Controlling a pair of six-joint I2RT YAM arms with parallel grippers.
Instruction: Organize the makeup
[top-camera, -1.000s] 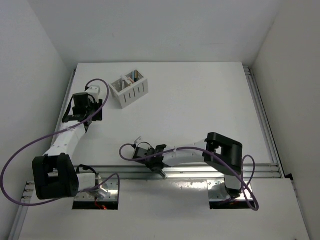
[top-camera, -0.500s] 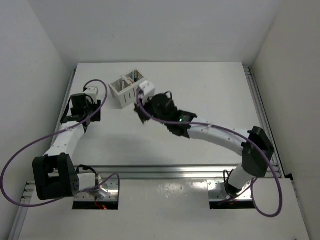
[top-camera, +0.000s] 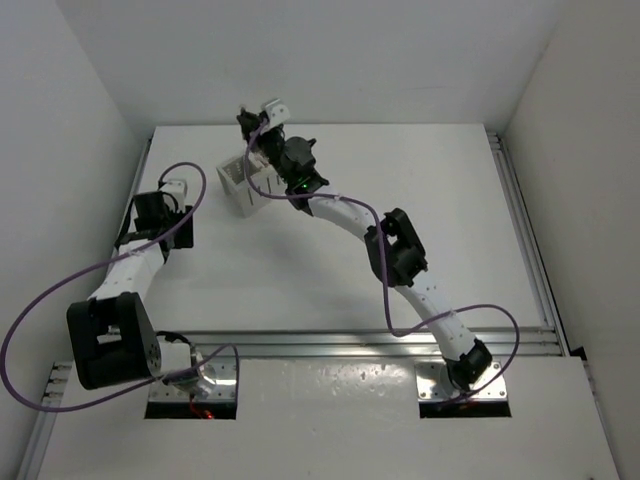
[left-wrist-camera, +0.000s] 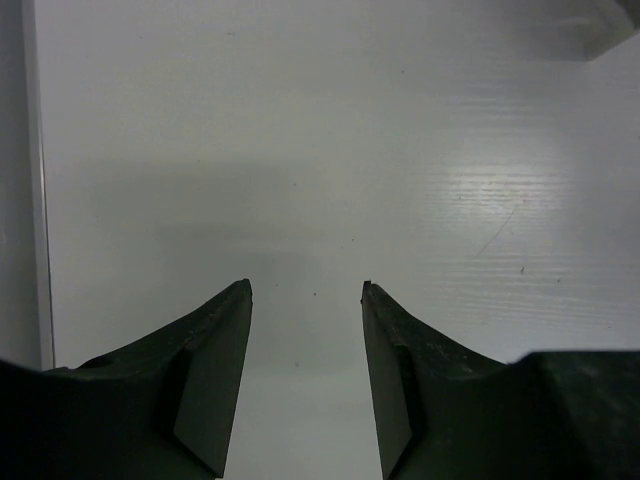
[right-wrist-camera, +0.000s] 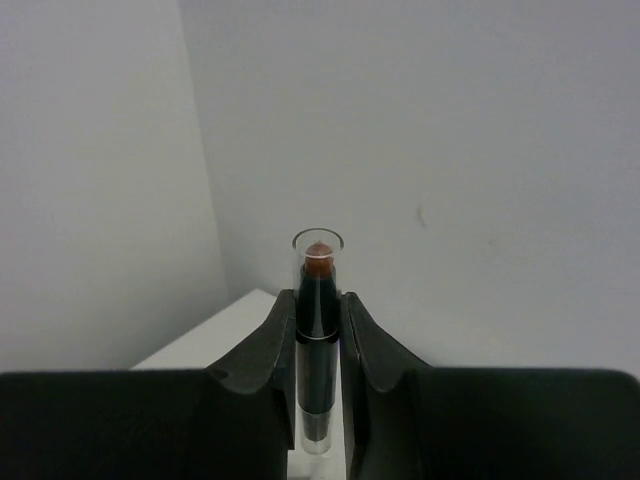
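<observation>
A slim black makeup stick (right-wrist-camera: 317, 345) with a clear plastic cap and a brown-red tip sits between the two black fingers of the right gripper (right-wrist-camera: 318, 297). The fingers are closed on its dark body from both sides, and the capped end reaches out past the fingertips. In the right wrist view only the white walls and a corner of the white table are behind it, so the stick is held up in the air and does not touch any surface.

In the top view the right arm stretches to the far left part of the white table (top-camera: 420, 190). Its wrist is over the white slotted box (top-camera: 236, 182) and hides part of it.

The left gripper (left-wrist-camera: 305, 290) is over bare table near the left edge. Its jaws are spread apart and nothing is between them.
</observation>
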